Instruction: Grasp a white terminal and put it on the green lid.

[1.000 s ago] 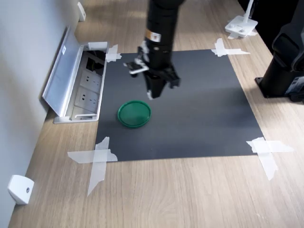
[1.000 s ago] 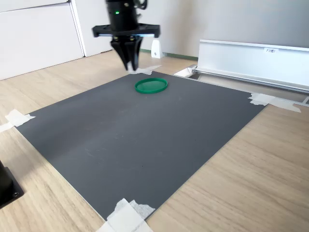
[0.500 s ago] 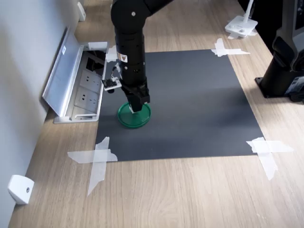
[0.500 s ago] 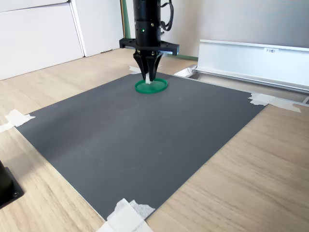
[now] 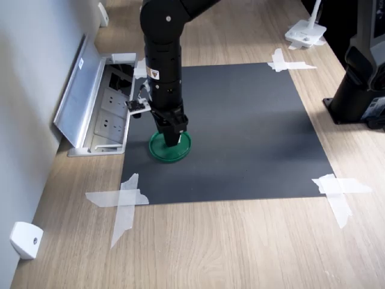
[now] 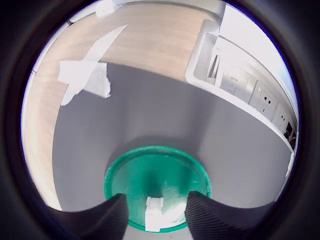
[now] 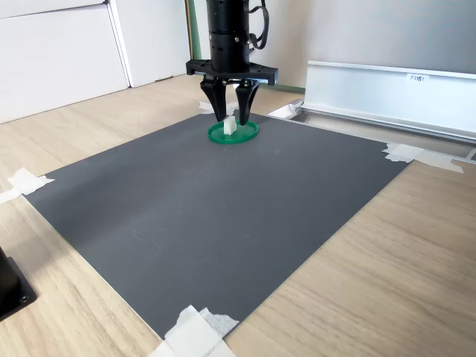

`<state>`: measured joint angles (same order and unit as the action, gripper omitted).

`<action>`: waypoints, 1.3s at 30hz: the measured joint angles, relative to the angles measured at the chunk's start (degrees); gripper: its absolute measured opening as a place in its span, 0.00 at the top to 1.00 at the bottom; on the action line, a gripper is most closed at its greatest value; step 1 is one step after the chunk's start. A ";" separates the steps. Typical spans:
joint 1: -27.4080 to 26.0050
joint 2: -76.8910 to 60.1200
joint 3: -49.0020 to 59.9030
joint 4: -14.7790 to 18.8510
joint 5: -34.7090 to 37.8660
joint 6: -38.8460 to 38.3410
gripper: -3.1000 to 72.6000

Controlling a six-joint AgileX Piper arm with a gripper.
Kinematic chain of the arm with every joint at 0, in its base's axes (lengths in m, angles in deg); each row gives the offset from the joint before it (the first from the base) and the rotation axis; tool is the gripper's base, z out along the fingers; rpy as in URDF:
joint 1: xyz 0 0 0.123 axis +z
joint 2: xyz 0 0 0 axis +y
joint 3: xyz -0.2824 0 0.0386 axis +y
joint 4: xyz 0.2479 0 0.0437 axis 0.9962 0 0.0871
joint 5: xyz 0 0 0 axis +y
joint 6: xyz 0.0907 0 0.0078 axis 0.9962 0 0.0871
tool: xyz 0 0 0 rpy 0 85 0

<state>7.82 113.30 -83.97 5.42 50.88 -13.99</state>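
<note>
We see the gripper (image 7: 232, 117) pointing straight down over the green lid (image 7: 245, 134), its two fingers spread apart with a clear gap on either side of the white terminal (image 7: 230, 127), so it has let go. In the wrist view the same fingers (image 6: 116, 216) flank the terminal (image 6: 154, 213) without touching it. The terminal stands upright on the lid, inside its raised rim.

For writing, we can make out a small yellowish sticker (image 5: 156, 74) on the arm's black forearm in the first exterior view, and a small label (image 7: 418, 76) on the raised metal flap in the second exterior view; neither is legible to us.

The arm (image 5: 162, 54) comes in from the far side in the first exterior view and drops almost vertically, its last link standing upright above the lid (image 5: 170, 147).

The lid lies on a dark grey mat (image 5: 252, 132) near its left edge in the first exterior view. White tape strips (image 5: 123, 201) hold the mat's corners to a light wood table (image 5: 228, 247). Just left of the mat in the first exterior view, a socket box (image 5: 111, 117) is sunk into the table with its silver flap (image 5: 78, 90) open. A small white wedge-shaped piece (image 5: 25, 239) sits at the near left corner, and a black base (image 5: 361, 90) stands at the right edge. White cabinet fronts (image 7: 59, 56) show behind the table in the second exterior view.
</note>
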 joint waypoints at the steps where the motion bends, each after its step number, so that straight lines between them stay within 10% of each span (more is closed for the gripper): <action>1: 0.00 -0.27 0.00 -0.42 -0.19 0.70 0.26; 6: -1.68 -5.29 0.00 -1.93 -1.13 3.93 0.39; 14: -8.87 -22.33 5.41 -2.38 -6.06 5.37 0.93; 30: -16.74 -56.68 34.41 -4.75 -19.40 6.05 0.97; 39: -16.69 -79.78 53.70 1.92 -32.27 6.18 0.97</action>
<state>-8.87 33.52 -30.27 7.34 18.61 -7.80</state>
